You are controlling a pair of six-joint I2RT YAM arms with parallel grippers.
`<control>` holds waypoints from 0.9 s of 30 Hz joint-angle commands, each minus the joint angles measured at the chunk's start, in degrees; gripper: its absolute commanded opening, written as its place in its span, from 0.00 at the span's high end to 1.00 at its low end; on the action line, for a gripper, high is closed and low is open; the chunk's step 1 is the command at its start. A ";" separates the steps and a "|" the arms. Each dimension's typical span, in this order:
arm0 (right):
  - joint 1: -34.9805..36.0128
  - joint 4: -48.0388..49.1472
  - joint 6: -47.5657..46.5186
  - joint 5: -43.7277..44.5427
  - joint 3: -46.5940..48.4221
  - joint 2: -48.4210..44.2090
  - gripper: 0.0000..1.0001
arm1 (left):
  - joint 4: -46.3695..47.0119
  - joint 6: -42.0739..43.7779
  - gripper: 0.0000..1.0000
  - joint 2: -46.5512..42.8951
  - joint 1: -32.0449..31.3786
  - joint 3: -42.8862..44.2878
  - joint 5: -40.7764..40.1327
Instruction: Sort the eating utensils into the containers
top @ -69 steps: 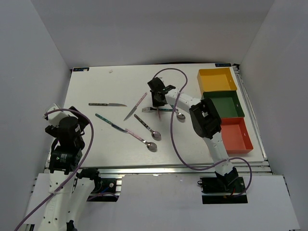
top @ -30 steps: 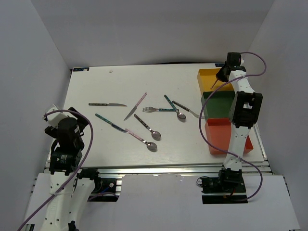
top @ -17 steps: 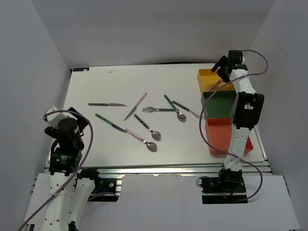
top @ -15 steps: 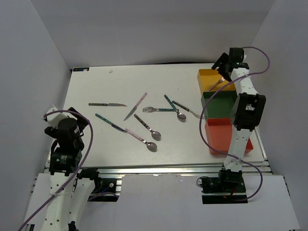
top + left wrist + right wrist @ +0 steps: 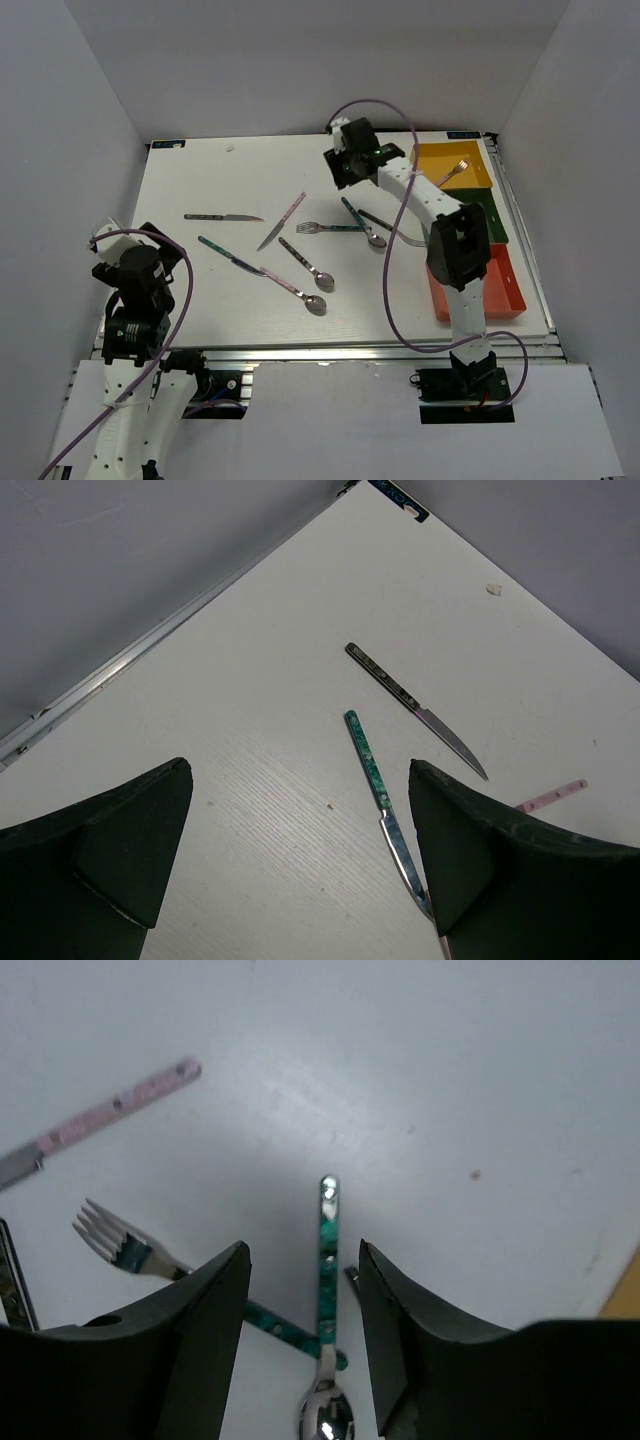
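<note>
My right gripper (image 5: 345,168) is open and empty, low over the far middle of the table. In the right wrist view its jaws (image 5: 303,1260) straddle the teal-handled spoon (image 5: 328,1235), which lies across a teal-handled fork (image 5: 125,1243). One fork (image 5: 458,171) lies in the yellow bin (image 5: 440,155). The dark green bin (image 5: 483,205) and the red-orange bin (image 5: 500,285) stand in front of it, partly hidden by the arm. My left gripper (image 5: 300,810) is open and empty at the near left. A dark-handled knife (image 5: 412,708) and a teal-handled knife (image 5: 378,785) lie ahead of it.
More utensils lie mid-table: a pink-handled knife (image 5: 282,220), a dark-handled spoon (image 5: 305,263), a pink-handled spoon (image 5: 296,291) and a dark-handled utensil (image 5: 392,229) beside the teal spoon. White walls enclose the table on three sides. The right arm's cable loops over the near right.
My right gripper let a fork go into the yellow bin, then swung left across the table and now hangs open over the teal spoon. The left arm has not moved.
</note>
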 commanded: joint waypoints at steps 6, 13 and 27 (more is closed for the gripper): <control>0.32 -0.25 -3.29 8.08 -8.17 1.20 0.52 | 0.33 0.30 0.02 0.01 0.36 -0.18 0.37; -1.35 -2.01 -4.71 7.40 -15.35 0.86 0.60 | 0.51 0.39 0.02 0.28 0.28 -0.27 0.64; -4.52 3.26 -5.50 3.88 -24.96 0.76 0.76 | 0.60 0.48 0.02 0.63 0.28 -0.27 0.99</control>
